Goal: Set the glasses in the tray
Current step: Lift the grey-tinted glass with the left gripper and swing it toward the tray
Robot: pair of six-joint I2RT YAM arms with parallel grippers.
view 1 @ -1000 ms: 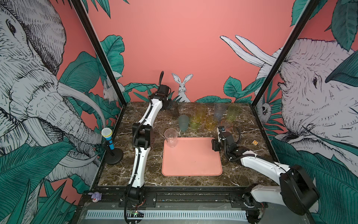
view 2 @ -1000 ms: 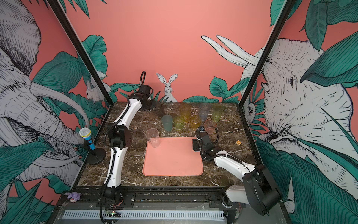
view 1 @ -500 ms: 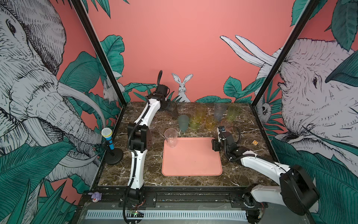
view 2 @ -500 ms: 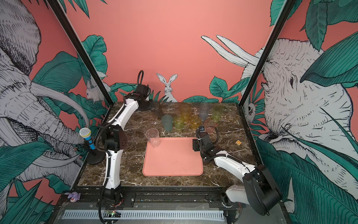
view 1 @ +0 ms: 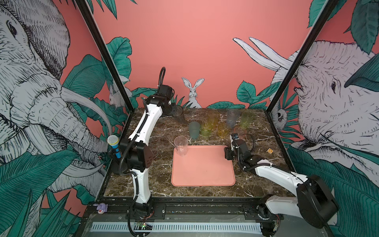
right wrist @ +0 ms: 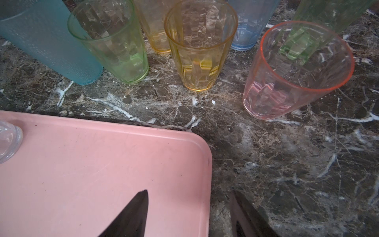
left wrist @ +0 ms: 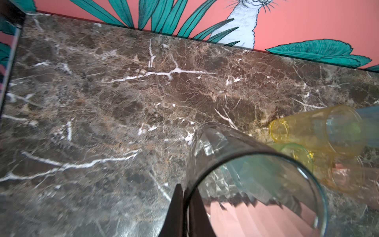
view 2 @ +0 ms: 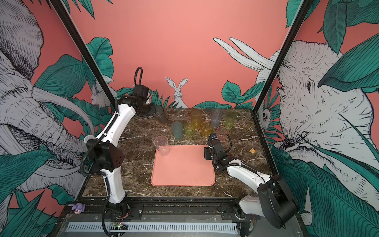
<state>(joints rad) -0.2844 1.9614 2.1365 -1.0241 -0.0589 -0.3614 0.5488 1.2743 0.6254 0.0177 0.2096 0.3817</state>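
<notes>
One clear tumbler [view 1: 180, 145] stands upright on the far left corner of the salmon-pink tray [view 1: 203, 170], the rest of which lies bare on the marble table [view 1: 160, 131]. My left gripper [view 1: 174, 110] reaches to the back left of the table with its jaws pinched tight on the rim of a smoky dark glass [left wrist: 254, 184] — in the left wrist view the two fingers [left wrist: 177, 209] clamp the wall of it, one inside and one outside, and the glass hangs tilted, though whether its base touches the marble I cannot tell. My right gripper [right wrist: 188, 215] hovers over the tray's far right corner, jaws apart and holding nothing, one finger over the tray and one over bare marble. Beyond the tray the other glasses stand upright in a loose cluster: a frosted teal tumbler [right wrist: 47, 43], a short green glass [right wrist: 110, 43], a short amber glass [right wrist: 200, 47] and a pink glass [right wrist: 295, 71] in the nearer row — with taller yellow [view 1: 212, 118], grey-lilac [view 1: 232, 118] and yellow-green [view 1: 246, 119] ones behind.
</notes>
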